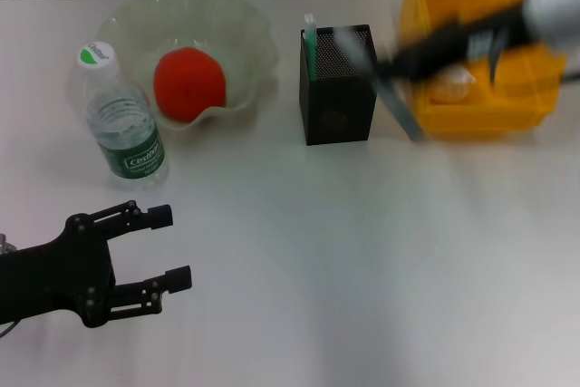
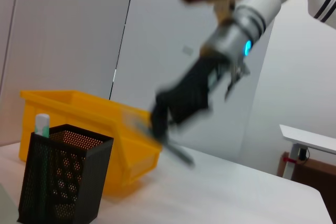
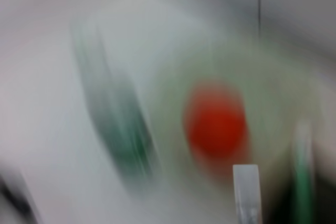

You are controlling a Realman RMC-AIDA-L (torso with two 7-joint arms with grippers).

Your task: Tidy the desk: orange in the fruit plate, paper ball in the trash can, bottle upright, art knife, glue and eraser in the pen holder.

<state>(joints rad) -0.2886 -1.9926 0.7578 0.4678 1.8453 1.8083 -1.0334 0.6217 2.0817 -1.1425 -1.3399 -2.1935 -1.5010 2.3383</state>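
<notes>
Glue (image 1: 391, 97), the grey stick, hangs tilted in the right gripper (image 1: 405, 61), just beside the pen holder (image 1: 337, 88) on its trash can (image 1: 480, 43) side; the fingers are clamped around its middle. Step in hand looks like dropping it into the holder. Art knife (image 1: 311, 38) already stands inside; orange (image 1: 188, 85) sits in the fruit plate (image 1: 245, 24); bottle (image 1: 122, 120) is upright. Eraser not visible. Left gripper (image 1: 161, 246) idles near the desk (image 1: 362, 251) edge, fingers spread, empty. Next move: lift the tip over the rim, straighten, release.
</notes>
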